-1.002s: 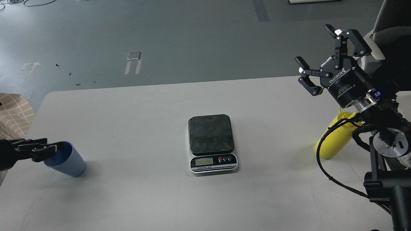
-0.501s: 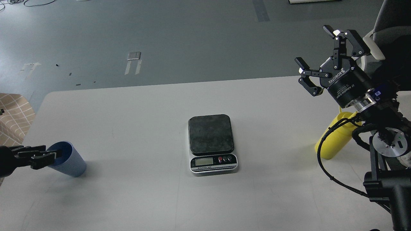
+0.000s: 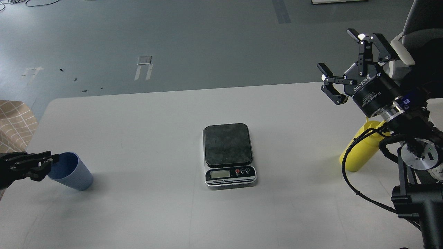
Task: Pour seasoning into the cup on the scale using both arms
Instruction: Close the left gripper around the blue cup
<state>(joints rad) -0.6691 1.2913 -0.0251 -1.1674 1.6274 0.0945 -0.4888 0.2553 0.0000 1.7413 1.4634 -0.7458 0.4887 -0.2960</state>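
The light-blue ribbed cup (image 3: 71, 171) stands at the table's left front. My left gripper (image 3: 44, 164) comes in from the left edge and its dark tips lie at the cup's left rim; I cannot tell whether they are touching it or apart. The scale (image 3: 228, 154) sits mid-table with its dark plate bare and its display toward me. The yellow seasoning bottle (image 3: 360, 152) stands at the right, its top hidden behind my right arm. My right gripper (image 3: 338, 52) is open and empty, raised above and behind the bottle.
The white table (image 3: 155, 114) has rounded far corners, with grey floor beyond it. A tan checked object (image 3: 15, 121) sits off the table's left edge. My right arm's cables and joints (image 3: 412, 166) fill the right front.
My left gripper has drawn back to the left, from over the cup's mouth to its left rim. My right gripper has lowered slightly. The cup, scale and bottle have not moved.
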